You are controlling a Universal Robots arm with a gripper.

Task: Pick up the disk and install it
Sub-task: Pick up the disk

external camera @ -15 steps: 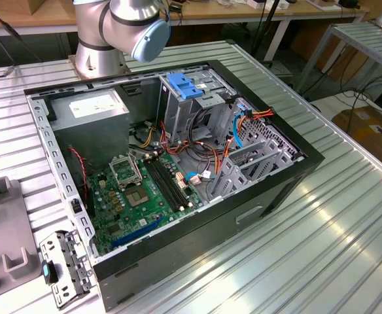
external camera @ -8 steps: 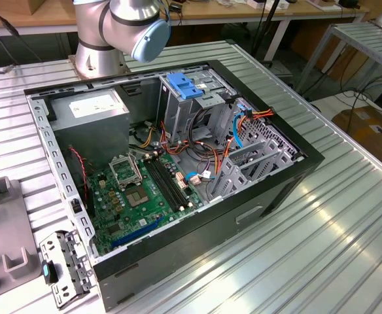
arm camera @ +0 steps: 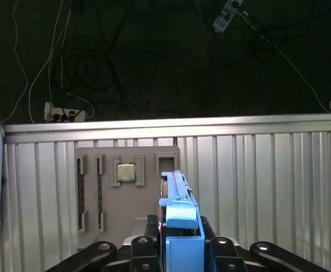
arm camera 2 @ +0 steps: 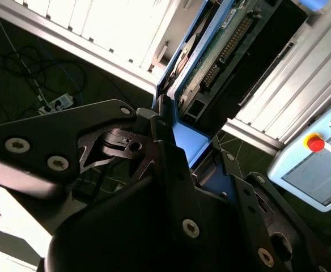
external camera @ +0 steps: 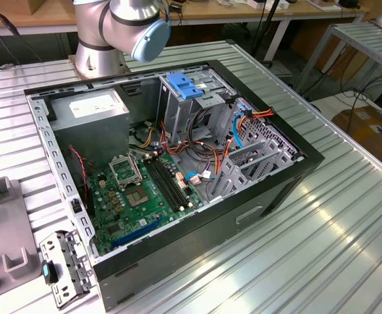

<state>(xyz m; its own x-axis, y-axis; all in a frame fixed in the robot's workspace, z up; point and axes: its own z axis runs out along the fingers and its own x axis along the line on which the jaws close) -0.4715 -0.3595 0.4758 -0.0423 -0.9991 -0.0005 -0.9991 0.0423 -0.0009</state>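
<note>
One of two steps looks done. The disk (arm camera: 179, 218), a black drive in a bright blue carrier, is off its rest and clamped edge-on between the fingers of the gripper (arm camera: 179, 255), as both wrist views show.

In the first wrist view, a ribbed aluminium table (arm camera: 267, 187) lies beyond the disk. On it is a grey parts tray (arm camera: 131, 209) holding a processor chip (arm camera: 126, 171).

Installing appears not yet done. In the exterior view, the open computer case (external camera: 256, 209) lies on the table. Inside it, the motherboard (external camera: 138, 190) is at seven o'clock and the metal drive cage (external camera: 184, 114), topped by a light blue latch (external camera: 184, 86), is at twelve o'clock. The arm's base (external camera: 103, 46) stands at eleven o'clock from the case.
</note>
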